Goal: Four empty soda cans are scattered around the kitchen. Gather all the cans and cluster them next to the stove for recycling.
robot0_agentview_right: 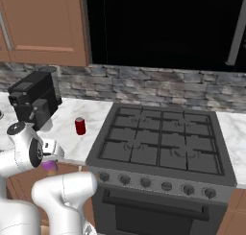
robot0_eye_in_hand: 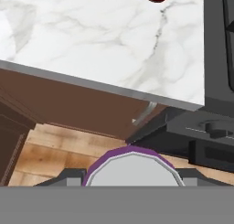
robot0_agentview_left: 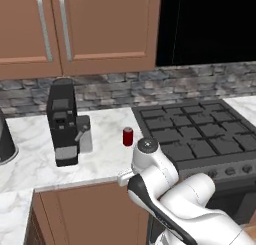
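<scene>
Fingers (robot0_eye_in_hand: 132, 184) clamped on purple can (robot0_eye_in_hand: 132, 166); beyond them, marble table (robot0_eye_in_hand: 91, 40), red can (robot0_agentview_left: 128, 136), stove (robot0_agentview_right: 163, 138) alongside.

A small red soda can with a silvery top (robot0_agentview_left: 128, 136) stands upright on the white marble counter (robot0_agentview_left: 35, 159), just beside the left edge of the wide dark grey gas stove with black burner grates (robot0_agentview_left: 200, 134). A black boxy coffee machine (robot0_agentview_left: 63, 123) stands on the counter left of the can, apart from it. Brown wooden wall cabinets with metal bar handles (robot0_agentview_left: 80, 29) hang above a grey stone backsplash (robot0_agentview_left: 125, 86). The white robot arm with dark joints (robot0_agentview_left: 170, 194) rises from the lower right, in front of the counter's edge.
</scene>
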